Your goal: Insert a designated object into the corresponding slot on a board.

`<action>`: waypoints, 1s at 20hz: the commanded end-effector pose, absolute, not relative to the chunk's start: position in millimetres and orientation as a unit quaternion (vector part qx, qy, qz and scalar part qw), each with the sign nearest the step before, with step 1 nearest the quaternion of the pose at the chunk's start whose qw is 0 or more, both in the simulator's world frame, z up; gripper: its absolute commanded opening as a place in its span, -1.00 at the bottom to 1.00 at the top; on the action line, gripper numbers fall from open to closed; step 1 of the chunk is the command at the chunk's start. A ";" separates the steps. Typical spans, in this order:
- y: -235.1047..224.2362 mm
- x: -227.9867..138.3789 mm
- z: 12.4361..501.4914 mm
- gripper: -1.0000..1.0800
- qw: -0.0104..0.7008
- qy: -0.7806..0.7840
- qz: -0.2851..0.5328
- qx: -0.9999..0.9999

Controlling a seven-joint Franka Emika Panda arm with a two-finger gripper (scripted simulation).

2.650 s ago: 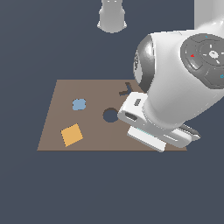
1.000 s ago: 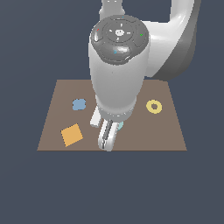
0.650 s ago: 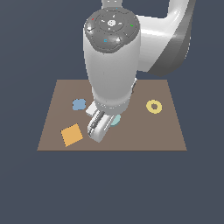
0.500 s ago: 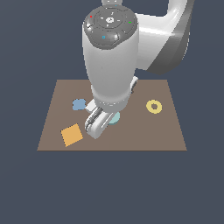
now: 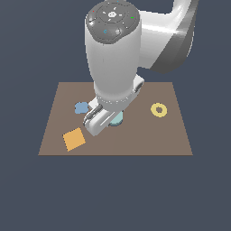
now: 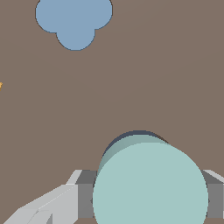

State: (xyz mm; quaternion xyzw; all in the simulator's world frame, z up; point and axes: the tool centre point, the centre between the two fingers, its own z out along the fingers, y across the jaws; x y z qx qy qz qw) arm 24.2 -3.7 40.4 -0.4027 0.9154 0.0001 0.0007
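The pale teal disc [image 6: 149,186] is held between my gripper's two grey fingers [image 6: 83,197], seen on both of its sides in the wrist view. A thin dark arc of the circular slot [image 6: 131,135] shows just past the disc's edge, so the disc sits right over the slot, tilted slightly. In the exterior view the gripper [image 5: 104,121] is low over the middle of the brown board [image 5: 149,140]. Only an edge of the disc [image 5: 118,120] shows beside the hand, and the slot is hidden there.
A small blue rounded block [image 5: 81,108] [image 6: 74,19] lies just to the exterior view's left of the gripper. An orange square patch [image 5: 73,139] is nearer the board's front left corner. A yellow ring [image 5: 158,109] lies toward the exterior view's right.
The gripper has carried the teal disc from nearer the board's front edge back to the slot in the middle, turning its hand. The slot, open 2.6 s ago, is now covered.
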 end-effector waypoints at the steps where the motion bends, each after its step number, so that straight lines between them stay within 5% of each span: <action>1: -3.6 23.1 40.7 -1.00 0.001 0.918 0.000 -0.396; 10: -3.0 22.6 30.7 -1.00 0.001 0.919 0.000 -0.395; 11: -3.0 22.6 30.7 0.92 0.001 0.919 0.000 -0.395; 20: -3.0 22.6 30.7 0.92 0.001 0.919 0.000 -0.395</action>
